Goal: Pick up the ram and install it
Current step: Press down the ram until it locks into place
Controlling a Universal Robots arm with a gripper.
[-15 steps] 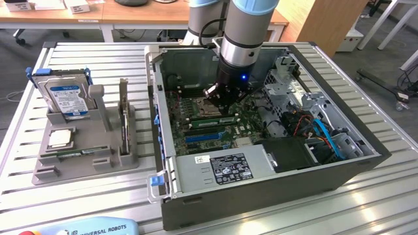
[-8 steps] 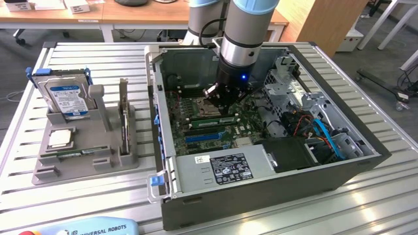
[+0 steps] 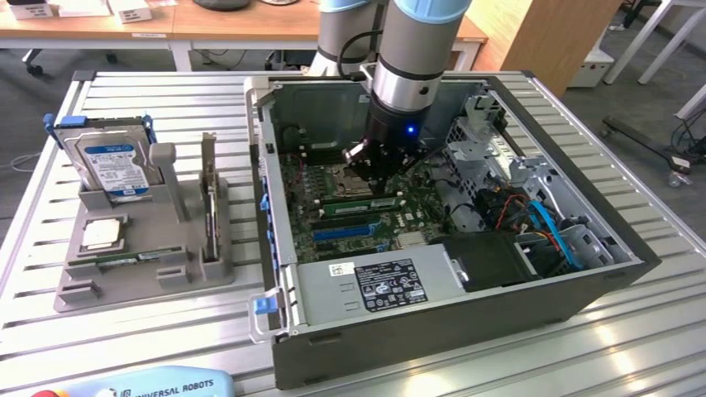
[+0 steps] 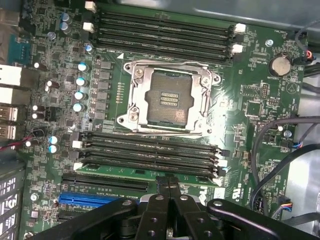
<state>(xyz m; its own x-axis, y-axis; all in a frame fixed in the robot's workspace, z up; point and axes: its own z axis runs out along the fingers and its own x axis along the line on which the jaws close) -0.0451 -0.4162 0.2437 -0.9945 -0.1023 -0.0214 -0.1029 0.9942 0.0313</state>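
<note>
Green ram (image 4: pixel 150 171) seated in mobo slot, jaws pressed together just above it

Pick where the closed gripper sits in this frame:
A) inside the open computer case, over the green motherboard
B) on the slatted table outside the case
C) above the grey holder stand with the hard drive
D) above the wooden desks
A: the gripper hangs inside the open computer case, fingers shut, just above the green motherboard beside its black memory slots.
</note>
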